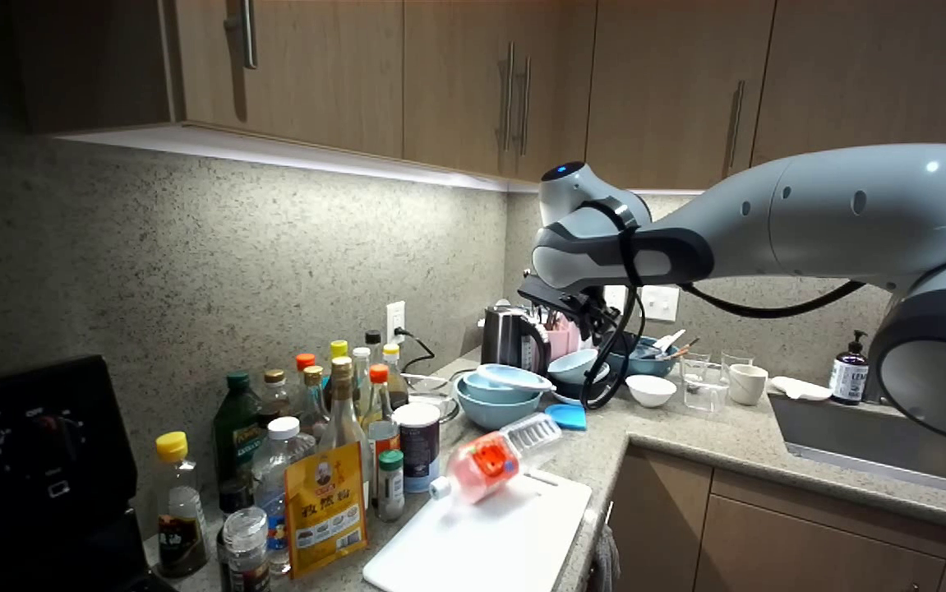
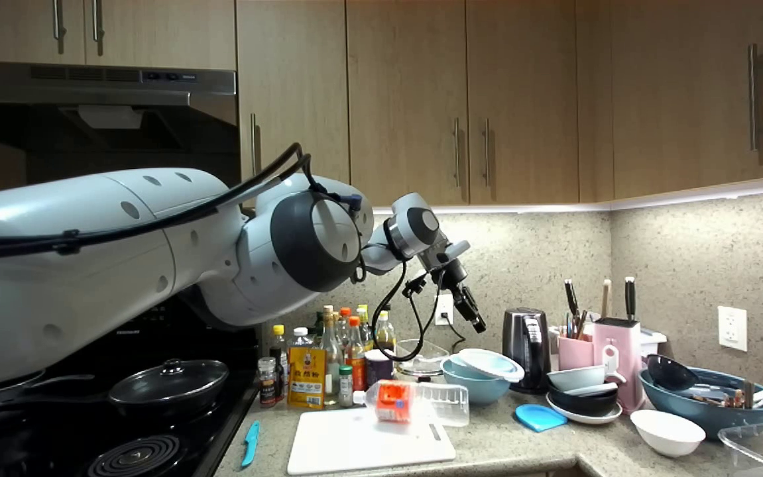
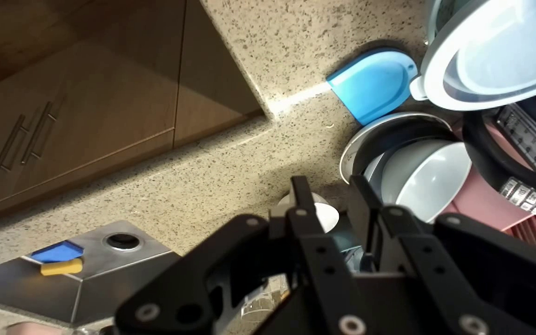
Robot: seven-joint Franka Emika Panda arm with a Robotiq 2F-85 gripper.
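Observation:
My gripper is open, with nothing between its fingers. It hangs in the air above the counter, pointing down at a slant, and also shows in an exterior view. In the wrist view, a white bowl lies below and partly behind the left finger. Stacked bowls are beyond the right finger. A blue scraper lies on the counter, and a pale blue oval dish is at the upper right. The black kettle stands near the gripper in an exterior view. The gripper touches nothing visible.
A white cutting board bears a bottle with a red label. Several sauce bottles stand along the wall. A pink knife block, a blue basin and the sink are farther along.

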